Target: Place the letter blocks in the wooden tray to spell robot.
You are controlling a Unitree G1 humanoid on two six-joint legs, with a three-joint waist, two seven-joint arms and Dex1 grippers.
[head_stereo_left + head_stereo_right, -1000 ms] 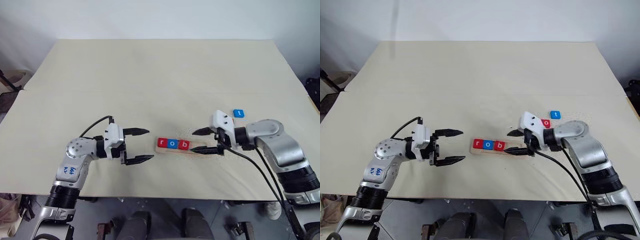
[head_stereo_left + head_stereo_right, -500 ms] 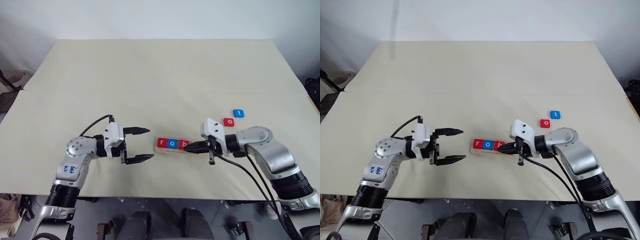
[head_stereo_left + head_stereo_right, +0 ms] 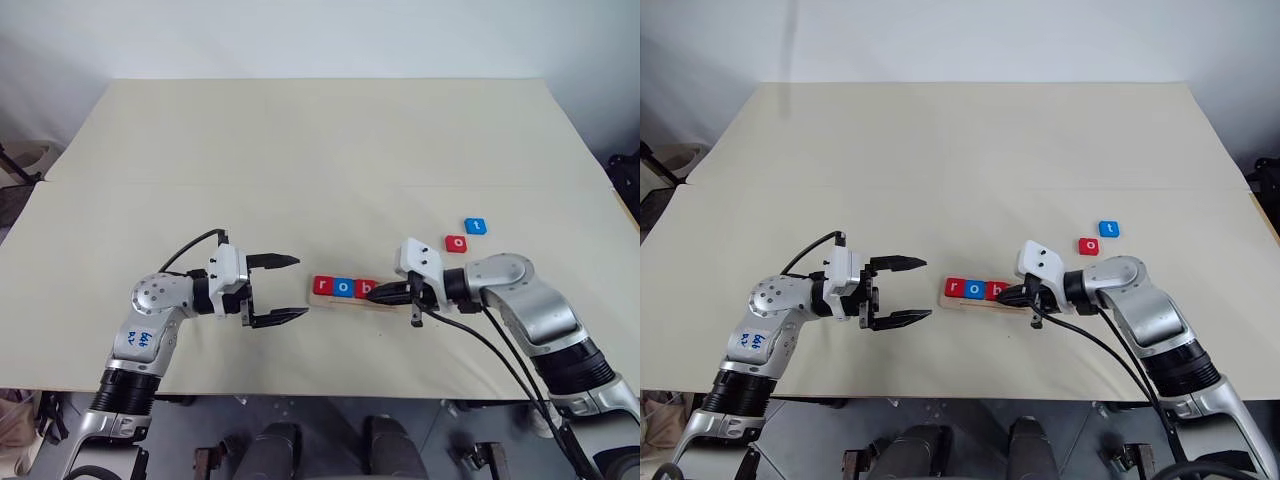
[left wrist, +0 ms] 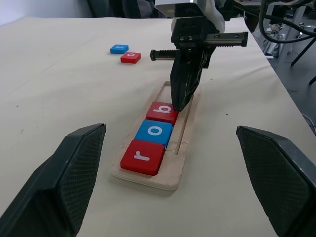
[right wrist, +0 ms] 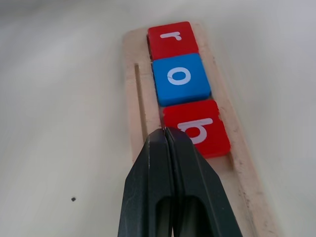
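Left eye view: a pale table [image 3: 320, 150] carries the tray [image 3: 345, 299], which lies well in from the near edge, about midway between the table's left and right edges. Three blocks sit in it from its left end: red r [image 3: 322, 286], blue o [image 3: 344, 288], and b [image 3: 366, 290]. The right part of the tray is covered by the right gripper [image 3: 374, 293], whose fingers are pressed together, their tip at the b block. Nearer the right edge, apart from the tray, lie a red o [image 3: 456, 243] and a blue t [image 3: 477, 226] side by side. The left gripper [image 3: 290, 289] hangs just left of the tray with its fingers spread wide and nothing between them.

Right eye view: the same layout.

Left wrist view: the left gripper's two fingers [image 4: 74, 168] stand far apart at either side of the tray. The r, o and b blocks touch one another in a row. The right gripper points down onto the far edge of the b block, fingers together. The loose red and blue blocks lie farther off on the table.

Right wrist view: the closed fingers [image 5: 170, 187] are over the tray, tips at the b block's edge beside the groove [image 5: 139, 103].
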